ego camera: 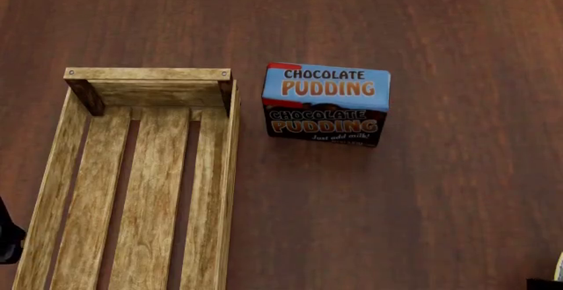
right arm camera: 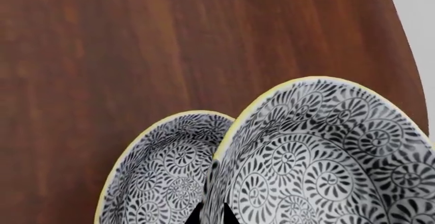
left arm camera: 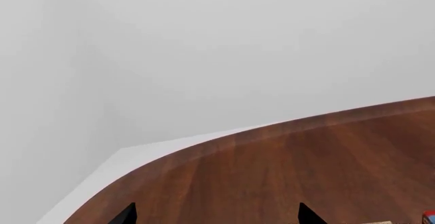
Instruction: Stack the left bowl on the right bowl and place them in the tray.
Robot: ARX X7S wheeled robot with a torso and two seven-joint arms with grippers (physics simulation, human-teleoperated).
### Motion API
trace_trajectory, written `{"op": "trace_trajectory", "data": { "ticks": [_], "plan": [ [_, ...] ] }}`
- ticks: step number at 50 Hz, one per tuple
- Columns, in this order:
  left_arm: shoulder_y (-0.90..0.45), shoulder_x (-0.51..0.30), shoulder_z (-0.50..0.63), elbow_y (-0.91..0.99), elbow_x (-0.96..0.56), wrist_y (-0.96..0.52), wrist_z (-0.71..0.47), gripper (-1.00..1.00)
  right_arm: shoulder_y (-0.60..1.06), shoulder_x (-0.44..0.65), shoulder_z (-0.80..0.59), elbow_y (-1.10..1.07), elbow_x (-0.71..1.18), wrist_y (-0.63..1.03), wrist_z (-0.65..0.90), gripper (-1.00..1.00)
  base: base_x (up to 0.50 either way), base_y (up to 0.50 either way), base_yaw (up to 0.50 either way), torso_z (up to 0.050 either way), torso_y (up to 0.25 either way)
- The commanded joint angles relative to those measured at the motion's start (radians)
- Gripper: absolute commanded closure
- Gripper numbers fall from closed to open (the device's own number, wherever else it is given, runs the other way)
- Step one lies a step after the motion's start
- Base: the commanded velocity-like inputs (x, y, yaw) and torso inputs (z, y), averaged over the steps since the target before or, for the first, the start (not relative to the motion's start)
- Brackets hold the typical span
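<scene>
Two bowls with a black-and-white swirl pattern and yellow rims show in the right wrist view. My right gripper (right arm camera: pixel 211 217) is shut on the rim of the nearer, larger-looking bowl (right arm camera: pixel 326 158), which is tilted and overlaps the farther bowl (right arm camera: pixel 163 173) lying on the table. The tray (ego camera: pixel 141 184), a light wooden slatted crate, lies at the left of the head view with nothing in it. My left gripper (left arm camera: pixel 217 217) is open with nothing between its fingertips, above the table near its curved edge. In the head view the bowls are almost wholly out of view at the bottom right.
A blue chocolate pudding box (ego camera: pixel 325 104) stands just right of the tray's far end. The dark wooden table (ego camera: pixel 440 191) has a curved edge (left arm camera: pixel 224 140) with a white wall beyond. A dark part of my left arm (ego camera: pixel 7 237) shows beside the tray.
</scene>
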Motion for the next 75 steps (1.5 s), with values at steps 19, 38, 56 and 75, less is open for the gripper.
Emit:
{"op": "trace_trajectory", "data": {
  "ticks": [19,38,56,75],
  "plan": [
    [-0.005,-0.003,0.032,-0.029,0.020,0.012,-0.007,-1.00,-0.036,-0.046,-0.015,0.031,-0.119,-0.054,-0.097,1.00,0.00,0.00,0.00,0.000,0.000],
    [-0.015,-0.004,0.058,-0.047,0.032,0.016,-0.007,-1.00,-0.113,-0.037,-0.003,0.043,-0.144,-0.137,-0.138,1.00,0.00,0.00,0.00,0.000,0.001],
    [-0.016,-0.006,0.075,-0.056,0.042,0.016,-0.012,-1.00,-0.117,-0.067,-0.011,0.073,-0.189,-0.166,-0.189,1.00,0.00,0.00,0.00,0.000,0.000],
    [-0.010,-0.011,0.069,-0.048,0.036,0.014,-0.018,-1.00,-0.135,-0.078,-0.013,0.081,-0.193,-0.180,-0.197,1.00,0.00,0.00,0.00,0.000,0.001]
  ]
}}
